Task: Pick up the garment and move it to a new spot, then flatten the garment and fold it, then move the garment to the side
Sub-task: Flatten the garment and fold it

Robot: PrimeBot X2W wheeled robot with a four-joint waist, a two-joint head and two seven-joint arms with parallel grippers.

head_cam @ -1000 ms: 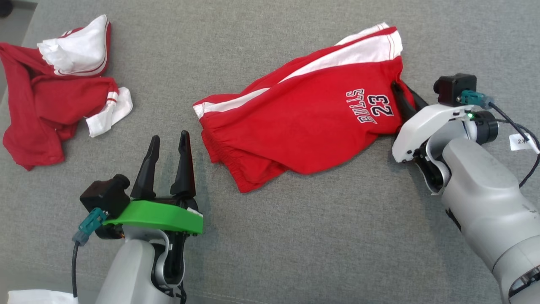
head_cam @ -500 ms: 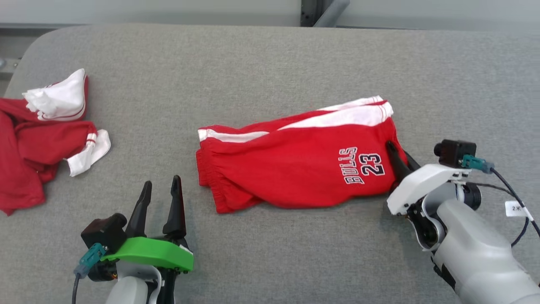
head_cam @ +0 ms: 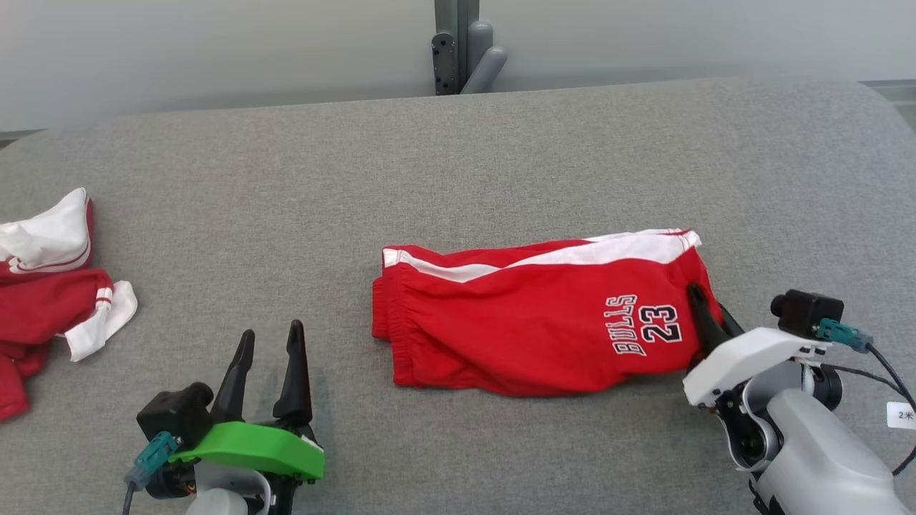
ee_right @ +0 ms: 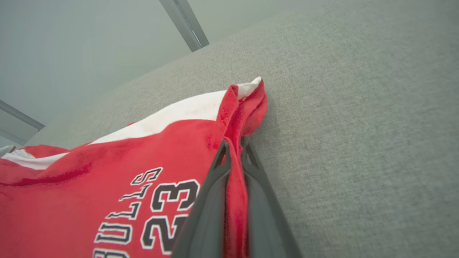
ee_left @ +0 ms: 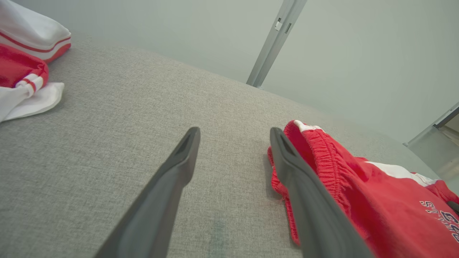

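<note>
Head camera has tipped up since a second ago, bringing the far edge of the grey surface and the wall into view. I have the right gripper pinched on the leg-hem edge of the red shorts, which lie mid-surface; I judge the grip is for dragging them. The left gripper stands wide and empty near the waistband. Open room lies ahead and to the right. A second red garment crowds the left edge.

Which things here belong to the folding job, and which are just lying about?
Job: red shorts; right tool pinching their edge; open left tool.
Lying about: crumpled red-and-white clothes far left; metal post behind.
</note>
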